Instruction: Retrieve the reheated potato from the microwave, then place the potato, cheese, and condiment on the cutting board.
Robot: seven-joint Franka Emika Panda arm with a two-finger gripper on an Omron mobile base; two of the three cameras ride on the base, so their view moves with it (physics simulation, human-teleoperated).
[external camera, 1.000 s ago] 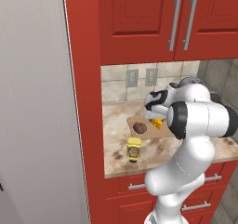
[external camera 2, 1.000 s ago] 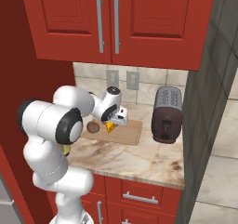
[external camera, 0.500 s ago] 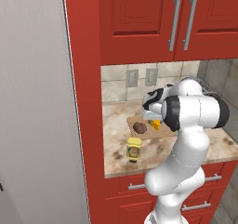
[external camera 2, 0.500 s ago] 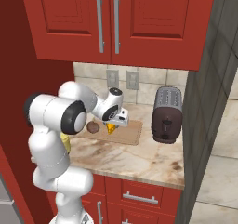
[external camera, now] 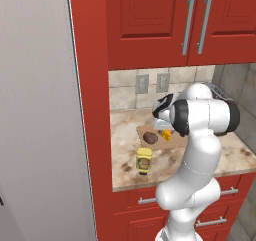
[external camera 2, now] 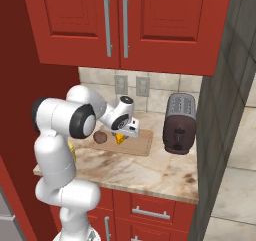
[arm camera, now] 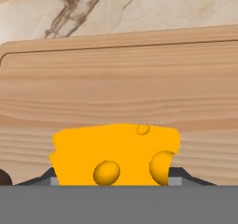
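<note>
I hold my gripper [external camera 2: 128, 133] clamped on the yellow cheese wedge [arm camera: 114, 154] just above the wooden cutting board [arm camera: 121, 83], ready to set it down at three o'clock of the potato [external camera 2: 100, 137] already lying there.

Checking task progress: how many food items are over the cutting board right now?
2. The potato lies on the cutting board near its left end. The cheese is beside it, between the hand's fingers. The condiment stands off the board, on the counter.

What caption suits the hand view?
Yellow cheese between the fingers, over the wooden cutting board.
</note>
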